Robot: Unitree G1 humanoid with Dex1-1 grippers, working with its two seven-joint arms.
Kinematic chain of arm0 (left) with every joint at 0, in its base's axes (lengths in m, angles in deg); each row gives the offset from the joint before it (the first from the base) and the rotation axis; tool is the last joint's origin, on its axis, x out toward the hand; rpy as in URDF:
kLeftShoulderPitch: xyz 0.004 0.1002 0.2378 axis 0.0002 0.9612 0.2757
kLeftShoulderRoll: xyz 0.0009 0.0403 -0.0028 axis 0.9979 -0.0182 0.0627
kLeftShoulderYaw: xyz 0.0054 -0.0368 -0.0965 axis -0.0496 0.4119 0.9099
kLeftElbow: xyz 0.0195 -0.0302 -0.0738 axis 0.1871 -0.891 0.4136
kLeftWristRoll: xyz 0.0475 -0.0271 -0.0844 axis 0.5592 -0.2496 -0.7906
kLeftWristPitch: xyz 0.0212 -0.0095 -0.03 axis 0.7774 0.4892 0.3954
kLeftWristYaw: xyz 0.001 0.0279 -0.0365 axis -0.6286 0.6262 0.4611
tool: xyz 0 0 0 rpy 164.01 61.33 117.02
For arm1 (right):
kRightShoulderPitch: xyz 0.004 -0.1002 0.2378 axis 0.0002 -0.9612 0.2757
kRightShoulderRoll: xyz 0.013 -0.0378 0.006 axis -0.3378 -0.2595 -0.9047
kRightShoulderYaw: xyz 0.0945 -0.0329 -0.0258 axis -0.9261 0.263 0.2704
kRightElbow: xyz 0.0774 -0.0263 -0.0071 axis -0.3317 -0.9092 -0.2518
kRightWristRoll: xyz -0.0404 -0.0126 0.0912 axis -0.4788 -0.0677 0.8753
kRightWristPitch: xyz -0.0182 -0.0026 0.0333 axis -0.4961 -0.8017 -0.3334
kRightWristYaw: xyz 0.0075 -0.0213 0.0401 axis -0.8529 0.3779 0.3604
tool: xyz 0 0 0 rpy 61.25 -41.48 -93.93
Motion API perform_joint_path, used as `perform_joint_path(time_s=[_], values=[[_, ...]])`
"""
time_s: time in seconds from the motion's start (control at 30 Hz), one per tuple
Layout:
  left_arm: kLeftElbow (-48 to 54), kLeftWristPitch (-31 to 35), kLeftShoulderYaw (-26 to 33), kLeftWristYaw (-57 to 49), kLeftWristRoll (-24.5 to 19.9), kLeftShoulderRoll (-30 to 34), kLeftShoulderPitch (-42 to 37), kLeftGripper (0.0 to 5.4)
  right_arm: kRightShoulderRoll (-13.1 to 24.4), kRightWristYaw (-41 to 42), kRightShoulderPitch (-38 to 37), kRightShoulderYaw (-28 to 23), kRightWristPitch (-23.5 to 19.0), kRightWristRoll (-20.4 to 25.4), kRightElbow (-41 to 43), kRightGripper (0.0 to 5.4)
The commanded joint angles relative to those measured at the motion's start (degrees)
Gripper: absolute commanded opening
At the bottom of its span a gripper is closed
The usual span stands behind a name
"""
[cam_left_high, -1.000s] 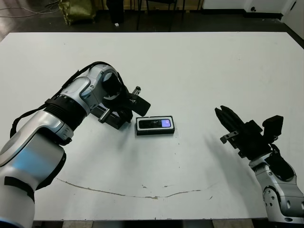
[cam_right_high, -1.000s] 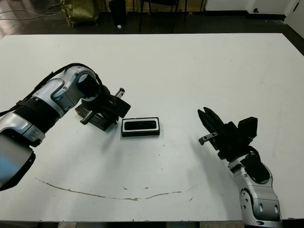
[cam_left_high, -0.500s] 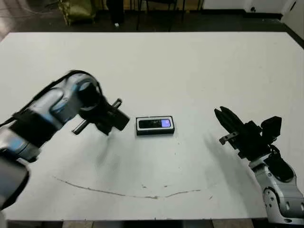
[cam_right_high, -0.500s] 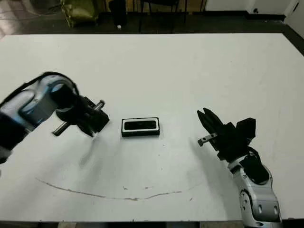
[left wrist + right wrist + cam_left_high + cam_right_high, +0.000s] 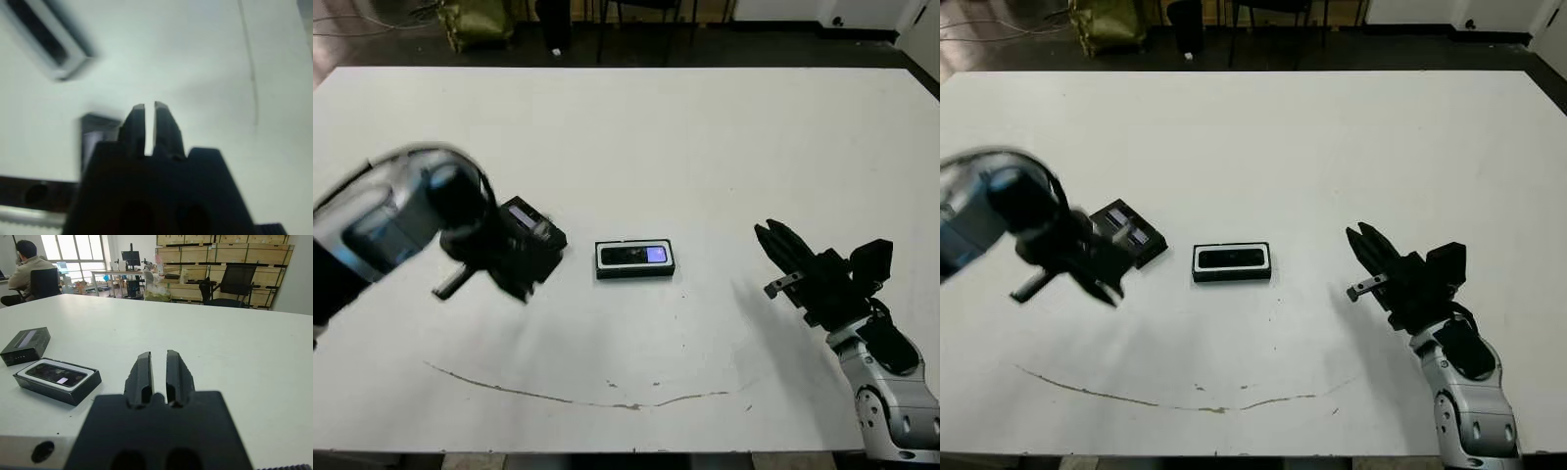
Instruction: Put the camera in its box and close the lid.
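No legible writing on lid [image 5: 1126, 233]

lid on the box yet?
No: the lid lies on the table beside the box, whose top is open with the camera showing inside.

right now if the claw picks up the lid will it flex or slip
The lid looks like a boxy hard shell with crisp edges, so it probably stays stiff. Its glossy top window may be slippery; the matte sides likely grip better. Being a hollow cover, it is probably light and slides easily on the smooth table.
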Motion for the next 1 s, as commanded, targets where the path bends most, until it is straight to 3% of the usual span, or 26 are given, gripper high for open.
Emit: perform_joint_path(time_s=[0.03,0.17,0.3,0.57,0.77,1.0], values=[[-3.2,2.1,7.4,-6.6,-1.0,-3.0,0.4,0.0,0.7,-0.1,-0.6,0.3,-0.7,-0.7,-0.3,0.01],[-7.0,2.5,11.4,-17.2,2.2,-7.1,1.4,0.0,0.6,-0.3,-0.7,0.4,-1.1,-0.6,-0.4,0.01],[-13.4,-2.5,9.3,-23.4,9.5,-10.4,-0.4,0.0,0.5,0.7,-0.4,0.4,-0.1,-0.3,-1.3,0.01],[-35.6,-7.9,4.5,-26.7,18.9,-19.1,-7.2,0.0,0.4,-0.2,-0.7,0.6,-1.2,-0.5,-0.8,0.01],[-46.5,-13.4,0.9,-28.1,24.8,-24.1,-10.1,0.0,0.1,-0.2,-1.1,0.6,-1.1,-0.1,-0.8,0.01],[-55.8,-16.6,-2.1,-24.7,29.0,-28.6,-13.9,0.0,0.4,-2.2,-2.1,0.9,-4.9,-0.4,2.1,0.01]])
